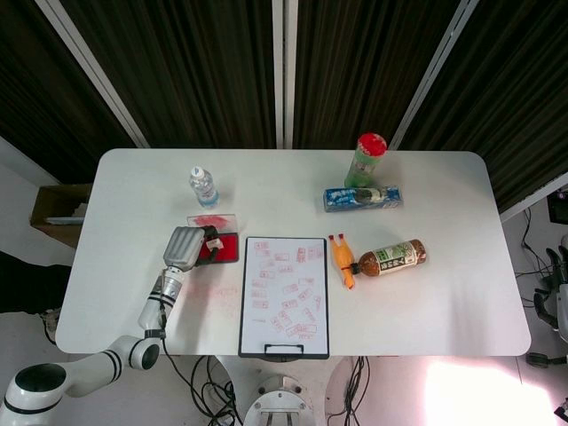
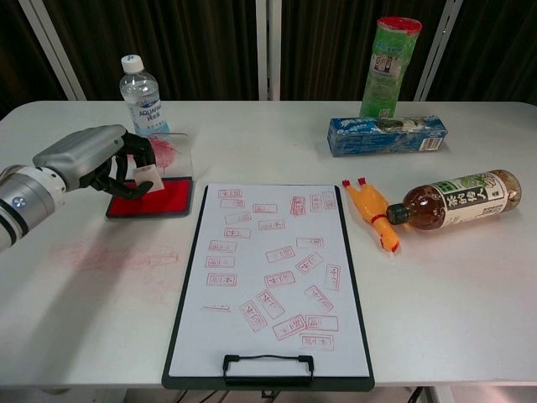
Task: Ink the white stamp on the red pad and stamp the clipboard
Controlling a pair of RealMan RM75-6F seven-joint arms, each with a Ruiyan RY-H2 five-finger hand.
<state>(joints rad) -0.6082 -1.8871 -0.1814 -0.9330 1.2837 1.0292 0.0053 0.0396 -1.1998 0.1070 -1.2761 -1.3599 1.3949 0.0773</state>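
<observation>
While curled over the near-left corner of the shallow red ink pad [image 2: 153, 200], left hand [image 2: 101, 159] of grey metal and black fingers, clamped on the small white block stamp [image 2: 148, 178], held just above the pad's surface. Seen from both the chest and the head: stamp's white face and the fingers around it. Just right of the pad, black-framed clipboard [image 2: 268, 277] with red-printed white sheet. Right hand outside both views.
</observation>
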